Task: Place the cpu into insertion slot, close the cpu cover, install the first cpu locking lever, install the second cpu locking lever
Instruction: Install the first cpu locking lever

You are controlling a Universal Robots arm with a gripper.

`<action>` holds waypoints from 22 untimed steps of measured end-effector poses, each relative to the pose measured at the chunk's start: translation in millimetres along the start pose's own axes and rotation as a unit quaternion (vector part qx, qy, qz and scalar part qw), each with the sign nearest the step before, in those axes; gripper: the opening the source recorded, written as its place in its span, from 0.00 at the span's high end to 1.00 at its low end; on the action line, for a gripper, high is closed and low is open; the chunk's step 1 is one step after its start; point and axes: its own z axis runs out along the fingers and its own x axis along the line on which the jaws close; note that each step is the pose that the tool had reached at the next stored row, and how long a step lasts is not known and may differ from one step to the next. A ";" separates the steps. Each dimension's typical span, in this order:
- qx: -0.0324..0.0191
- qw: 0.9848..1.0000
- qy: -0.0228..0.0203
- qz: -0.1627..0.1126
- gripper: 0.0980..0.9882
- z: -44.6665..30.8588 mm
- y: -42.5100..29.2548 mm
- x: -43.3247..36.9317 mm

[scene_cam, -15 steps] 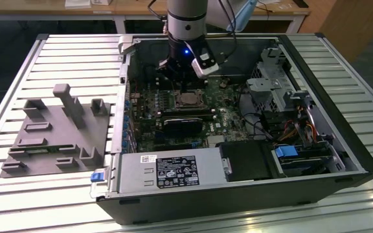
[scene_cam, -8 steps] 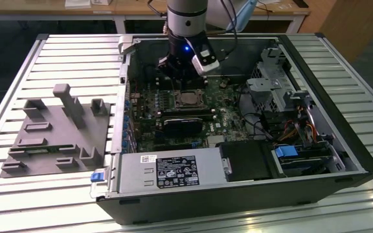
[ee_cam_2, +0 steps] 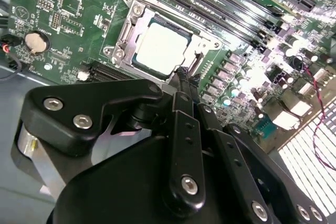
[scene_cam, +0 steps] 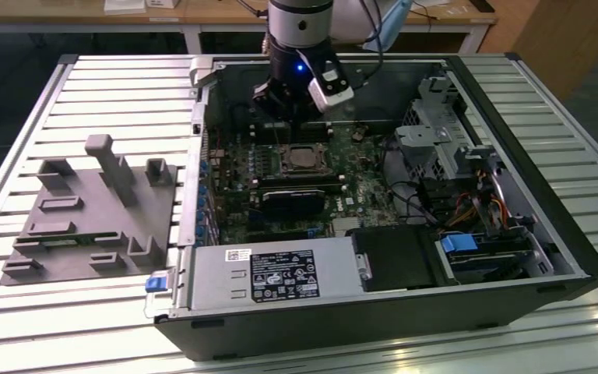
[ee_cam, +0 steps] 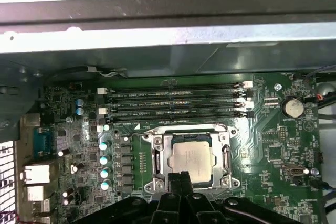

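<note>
cpu [ee_cam: 190, 158], small flat sq. silver-grey chip: seated in sq. black insertion slot [ee_cam: 190, 137] on green motherboard [ee_cam: 273, 145]. Thin silvery windowed cpu cover [ee_cam: 157, 158]: down, framing chip. Black gripper [ee_cam: 181, 176]: fingers narrow, touching, tips at cover edge. Open black computer case [scene_cam: 382, 312] on slatted metal counter [scene_cam: 102, 86].

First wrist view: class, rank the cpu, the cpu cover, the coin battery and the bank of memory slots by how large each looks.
Largest to smallest:
1. bank of memory slots
2. cpu cover
3. cpu, framed inside the cover's window
4. coin battery
None look alike, and all seem similarly far from the camera, so the order looks safe.
</note>
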 end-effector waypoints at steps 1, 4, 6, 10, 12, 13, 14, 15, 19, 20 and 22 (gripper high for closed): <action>0.000 1.000 0.000 0.000 1.00 -1.7 0.1 0.0; 0.000 1.000 0.000 0.000 1.00 -4.2 0.2 -0.1; 0.000 1.000 0.000 0.000 1.00 -4.2 0.2 0.0; -0.001 1.000 0.000 0.000 1.00 -4.3 0.0 2.2; -0.001 1.000 0.000 0.000 1.00 -4.4 -0.2 4.7; -0.001 1.000 -0.001 0.000 1.00 -4.4 -0.3 6.3; -0.002 1.000 -0.001 0.000 1.00 -4.4 -0.4 8.4; -0.002 1.000 -0.001 0.000 1.00 -4.5 -0.6 10.6; -0.005 1.000 -0.002 0.000 1.00 -4.6 -1.2 19.4; -0.006 1.000 -0.002 0.000 1.00 -4.7 -1.3 21.7; -0.009 1.000 -0.002 0.000 1.00 -4.7 -1.7 26.3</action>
